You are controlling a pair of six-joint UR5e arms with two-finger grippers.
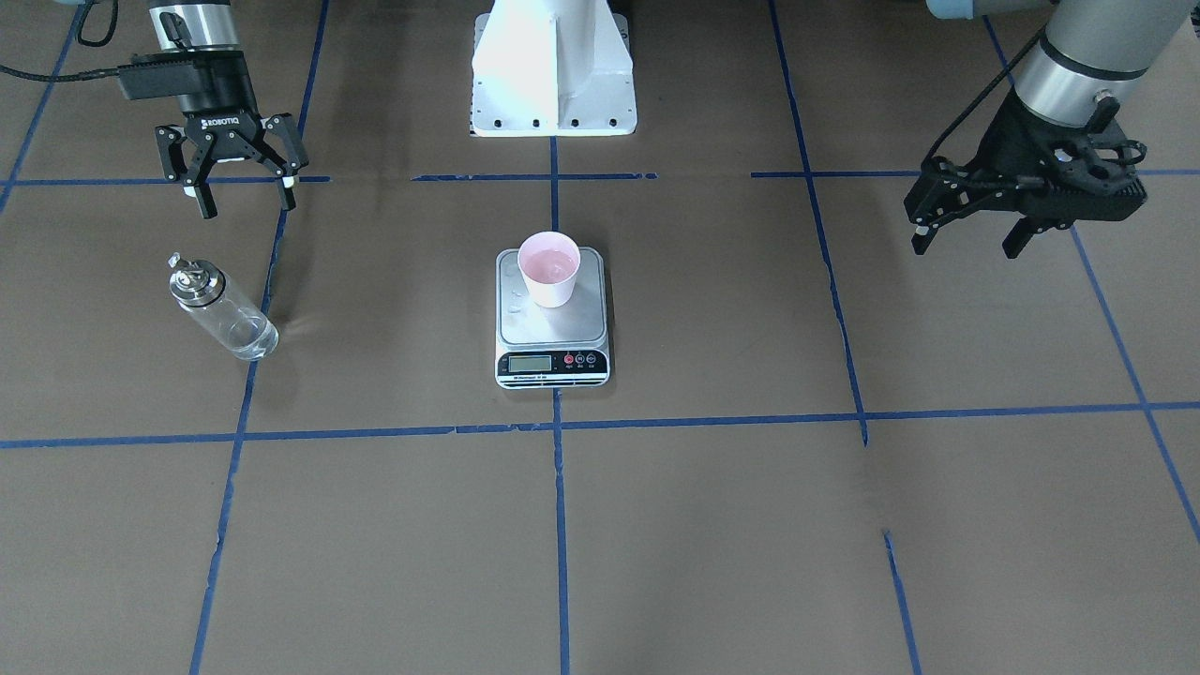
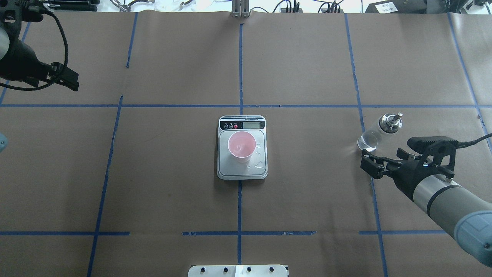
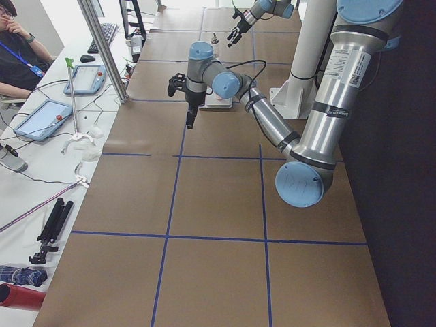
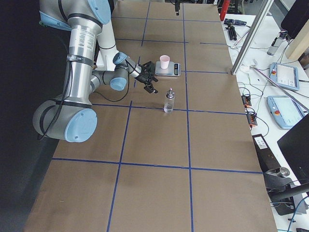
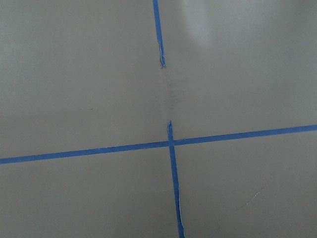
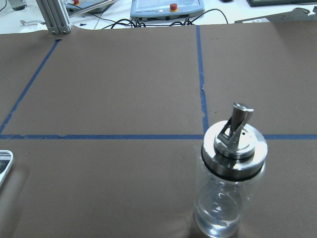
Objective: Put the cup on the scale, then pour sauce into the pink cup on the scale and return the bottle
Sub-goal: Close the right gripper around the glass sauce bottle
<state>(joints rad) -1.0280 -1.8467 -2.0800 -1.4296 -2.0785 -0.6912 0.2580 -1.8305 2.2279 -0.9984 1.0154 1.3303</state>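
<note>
The pink cup (image 1: 548,269) stands upright on the steel platform of the scale (image 1: 551,326), toward the robot's side; it also shows in the overhead view (image 2: 241,146). The glass bottle (image 1: 222,309) with its metal cap and spout stands on the table, on the robot's right, with a little clear liquid at the bottom. It also shows in the overhead view (image 2: 378,131) and the right wrist view (image 6: 231,184). My right gripper (image 1: 247,199) is open and empty, just behind the bottle on the robot's side, not touching it. My left gripper (image 1: 970,242) is open and empty, above the table far to the robot's left.
A few drops lie on the scale platform (image 2: 260,165) beside the cup. The robot's white base (image 1: 553,70) stands behind the scale. Blue tape lines grid the brown table cover. Tablets and cables lie beyond the far table edge (image 6: 168,7).
</note>
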